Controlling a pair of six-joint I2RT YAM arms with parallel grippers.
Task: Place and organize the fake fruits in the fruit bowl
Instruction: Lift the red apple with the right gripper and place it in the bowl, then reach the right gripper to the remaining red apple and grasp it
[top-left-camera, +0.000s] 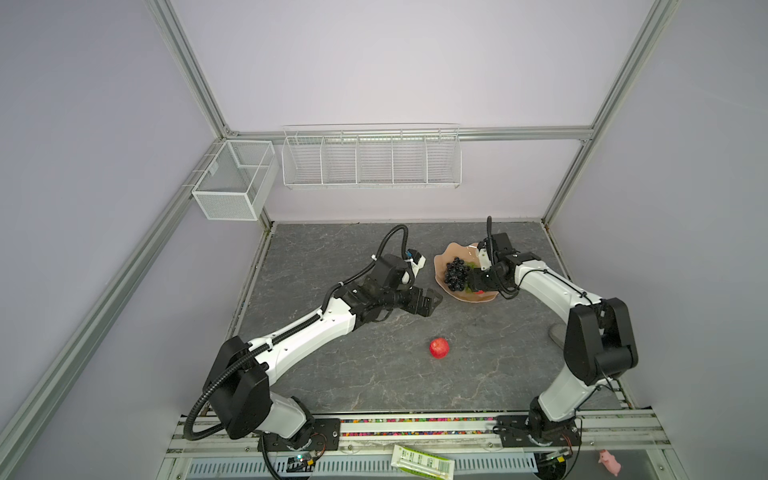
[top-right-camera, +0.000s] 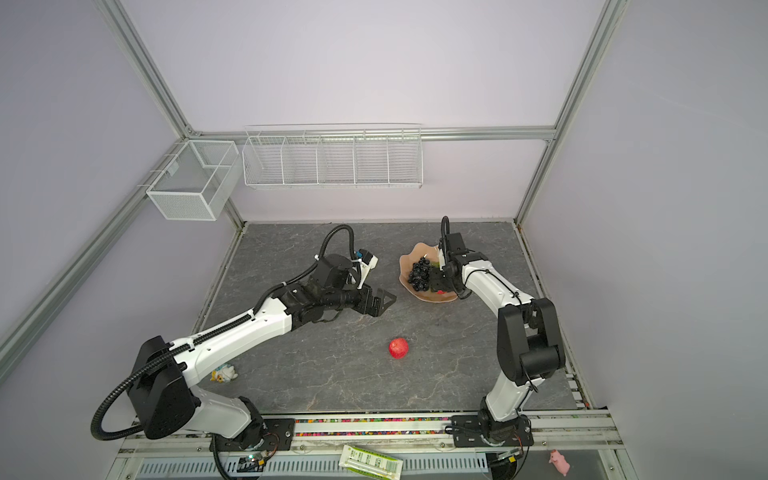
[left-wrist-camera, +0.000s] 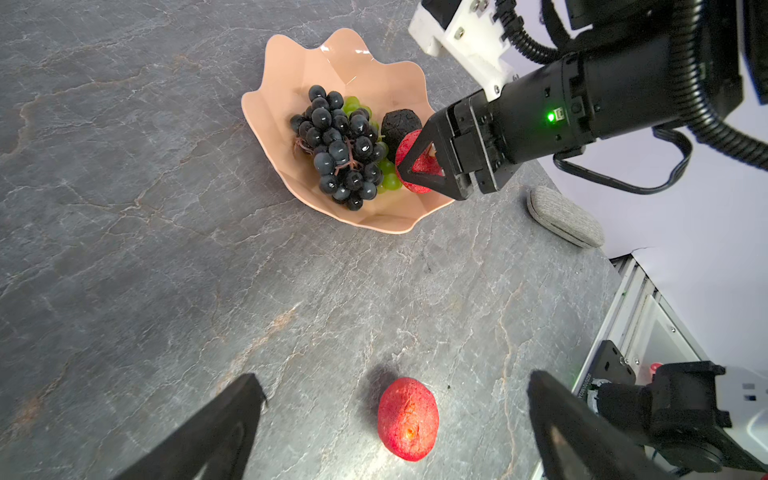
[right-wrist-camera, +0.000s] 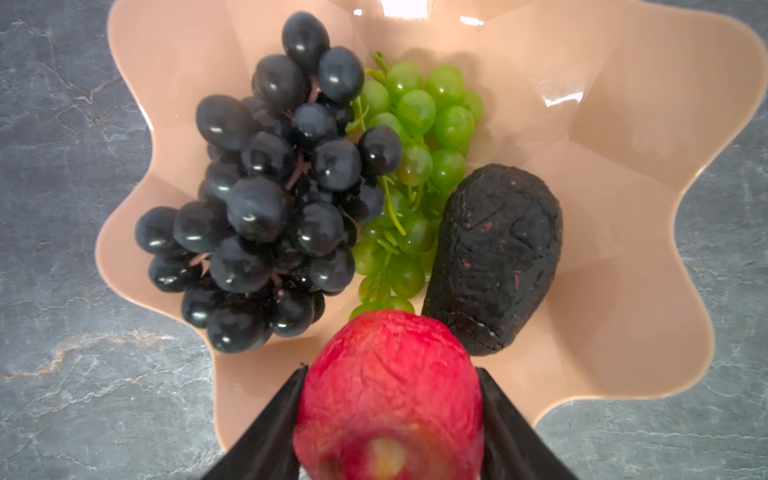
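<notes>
1. Fruit bowl (right-wrist-camera: 623, 124) is set on the tabletop (top-left-camera: 374, 374), far and right of centre. The black grape bunch (right-wrist-camera: 266, 208), green grape bunch (right-wrist-camera: 419, 124) and avocado (right-wrist-camera: 494, 257) are laid inside it, side by side and touching.
2. The right arm is bent high at the elbow, with its forearm sloped down over the bowl's rim. The right claw (right-wrist-camera: 390, 370) is clenched on a red pomegranate-like fruit (right-wrist-camera: 390, 399) next to the avocado. Whether that fruit rests on the bowl cannot be told.
3. The left arm is stretched well above the tabletop. The left claw (top-left-camera: 438, 299) is spread, empty, and pointed at the bowl just short of its rim.
4. A second red fruit (top-left-camera: 439, 348) is seen on the tabletop, well apart from the bowl.
</notes>
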